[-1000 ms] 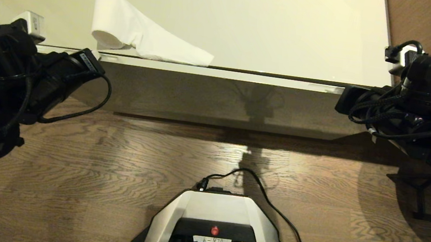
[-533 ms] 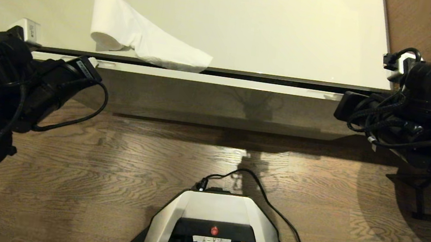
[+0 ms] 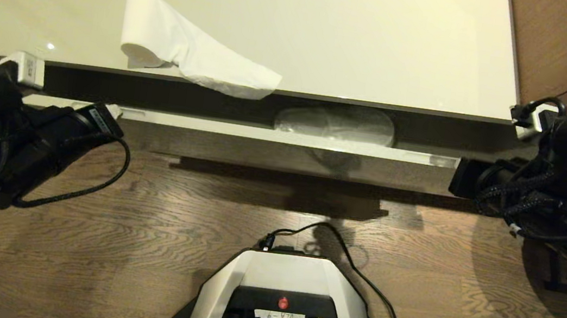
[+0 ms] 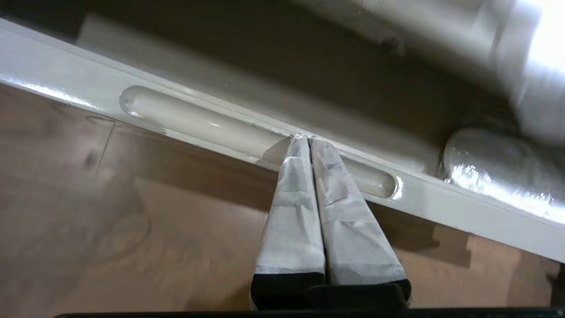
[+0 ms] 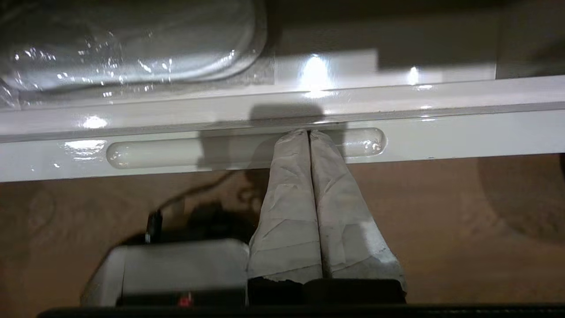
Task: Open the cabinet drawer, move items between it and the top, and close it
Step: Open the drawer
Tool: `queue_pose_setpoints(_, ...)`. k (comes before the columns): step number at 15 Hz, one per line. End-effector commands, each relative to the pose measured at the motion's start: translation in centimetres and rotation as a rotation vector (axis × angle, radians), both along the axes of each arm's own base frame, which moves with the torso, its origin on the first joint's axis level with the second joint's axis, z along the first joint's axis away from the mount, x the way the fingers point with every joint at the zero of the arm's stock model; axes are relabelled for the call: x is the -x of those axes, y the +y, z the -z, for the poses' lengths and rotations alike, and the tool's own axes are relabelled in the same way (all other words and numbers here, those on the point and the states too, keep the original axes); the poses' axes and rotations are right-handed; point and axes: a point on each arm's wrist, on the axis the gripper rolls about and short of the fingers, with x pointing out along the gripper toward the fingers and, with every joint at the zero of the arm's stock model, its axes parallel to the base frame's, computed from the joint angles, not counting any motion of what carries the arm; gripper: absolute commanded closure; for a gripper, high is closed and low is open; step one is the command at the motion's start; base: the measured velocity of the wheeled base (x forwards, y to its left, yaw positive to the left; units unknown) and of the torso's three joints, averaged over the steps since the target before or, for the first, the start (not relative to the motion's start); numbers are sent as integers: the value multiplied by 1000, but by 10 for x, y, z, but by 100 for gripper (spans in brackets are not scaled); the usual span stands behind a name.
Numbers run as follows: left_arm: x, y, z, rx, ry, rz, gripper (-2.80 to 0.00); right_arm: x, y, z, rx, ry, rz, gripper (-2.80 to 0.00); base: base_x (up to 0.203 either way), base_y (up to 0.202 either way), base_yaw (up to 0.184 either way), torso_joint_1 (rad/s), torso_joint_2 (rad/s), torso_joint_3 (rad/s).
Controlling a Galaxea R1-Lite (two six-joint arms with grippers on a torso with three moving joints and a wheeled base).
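Both closed grippers hook the cabinet drawer (image 3: 286, 138) slots, drawer ajar.

The top (image 3: 333, 29), glossy cream-beige, carries a toilet paper roll (image 3: 149, 32) at its near left, the loose sheet trailing right and drooping over the near edge.

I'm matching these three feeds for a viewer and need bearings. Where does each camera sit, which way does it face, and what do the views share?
Head view: high on the robot, facing down and forward at the glossy cream cabinet top; both arms and the base show.
Left wrist view: behind the closed left gripper, tips in a slim long slot of the pale grey-beige drawer.
Right wrist view: behind the closed right gripper, tips in the other slot.
Shared: all show the drawer front and plastic-wrapped slippers.
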Motion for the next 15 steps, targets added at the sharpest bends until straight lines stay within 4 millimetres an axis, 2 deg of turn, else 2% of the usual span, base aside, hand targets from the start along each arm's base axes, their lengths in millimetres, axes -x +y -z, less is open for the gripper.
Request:
queue_pose_setpoints(1,30,-3,2,3,1,24,0,30,-8,-9,-21,-26,15,0,0,0,0,0,0,0)
queue_pose_setpoints(3,60,-4,6,1,30,45,0,66,-20,-12,-46,-6,30,0,0,0,0,0,0,0)
queue_pose_setpoints(6,110,1,-1,6,44,54,0,121,-42,-19,-69,40,48,0,0,0,0,4,8,-3)
queue_pose_setpoints(8,150,7,-14,8,43,57,0,164,-60,-27,-72,55,54,0,0,0,0,0,0,0)
queue_pose_setpoints(10,205,15,-28,13,31,61,0,219,-83,-34,-76,55,58,0,0,0,0,0,0,0)
queue_pose_setpoints(12,256,24,-38,20,44,46,0,264,-102,-37,-59,69,87,0,0,0,0,0,0,0)
queue_pose_setpoints(15,302,29,-60,26,62,6,0,304,-117,-51,-36,42,150,0,0,0,0,0,0,0)
